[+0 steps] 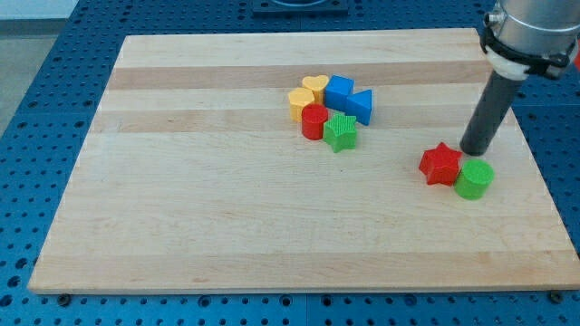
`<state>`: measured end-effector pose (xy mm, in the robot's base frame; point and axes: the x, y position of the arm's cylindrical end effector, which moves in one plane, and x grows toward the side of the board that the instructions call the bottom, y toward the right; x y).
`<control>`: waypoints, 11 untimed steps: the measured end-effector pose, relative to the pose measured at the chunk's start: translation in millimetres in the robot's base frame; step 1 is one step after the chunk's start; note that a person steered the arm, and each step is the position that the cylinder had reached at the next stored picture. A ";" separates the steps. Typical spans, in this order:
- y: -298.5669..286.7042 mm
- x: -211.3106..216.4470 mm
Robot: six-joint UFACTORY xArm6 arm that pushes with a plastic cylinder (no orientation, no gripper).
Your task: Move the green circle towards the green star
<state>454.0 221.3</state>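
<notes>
Tip beside the green circle, far from the green star

My tip (473, 151) ends a plain dark rod with no fingers, so it grasps nothing; it rests on the bench (181, 226) just above the green circle (474, 179) in the view, near the bench's right edge, and whether they touch I cannot tell. The red star (440, 164) sits touching the circle's left side, just left of and below the tip. Well apart, toward the view's upper middle, a tight cluster holds the green star (342, 132) at its lower right, the red cylinder (314, 121) beside it, a yellow hexagon (300, 101), a yellow heart (315, 87), a blue cube (339, 91) and a blue triangle (361, 107).
</notes>
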 end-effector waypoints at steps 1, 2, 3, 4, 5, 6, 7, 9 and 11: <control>0.0 25.4; 0.0 45.8; 0.1 66.8; 1.0 85.8; 0.9 104.8; 0.9 114.8; 0.9 114.8; -1.3 116.6; -12.6 124.2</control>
<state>578.2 208.6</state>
